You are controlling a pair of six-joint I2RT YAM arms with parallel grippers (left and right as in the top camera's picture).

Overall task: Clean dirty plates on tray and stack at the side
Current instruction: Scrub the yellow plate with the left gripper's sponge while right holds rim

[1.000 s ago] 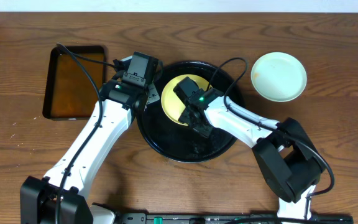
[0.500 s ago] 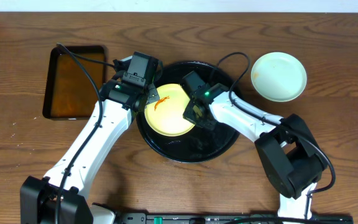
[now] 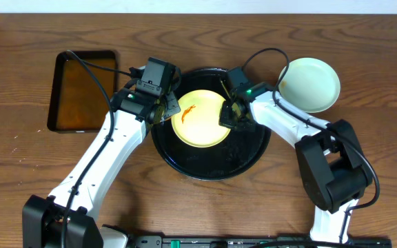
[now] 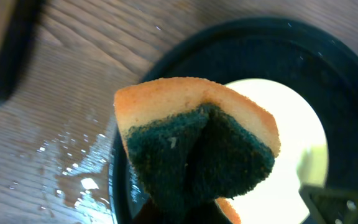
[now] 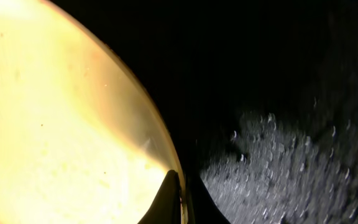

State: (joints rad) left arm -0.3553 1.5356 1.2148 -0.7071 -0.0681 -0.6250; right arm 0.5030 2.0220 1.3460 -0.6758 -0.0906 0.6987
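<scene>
Yellow plate [image 3: 200,124] on black tray [image 3: 209,164]; left jaws hold sponge [image 4: 191,143].

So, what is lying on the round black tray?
One yellow plate with an orange smear, and water drops on the tray. What is under the plate is covered.

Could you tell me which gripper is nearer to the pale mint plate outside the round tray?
Right. The right gripper is closed on the yellow plate's rim on the side facing the mint plate; the left gripper, holding a sponge, sits at the opposite rim.
</scene>
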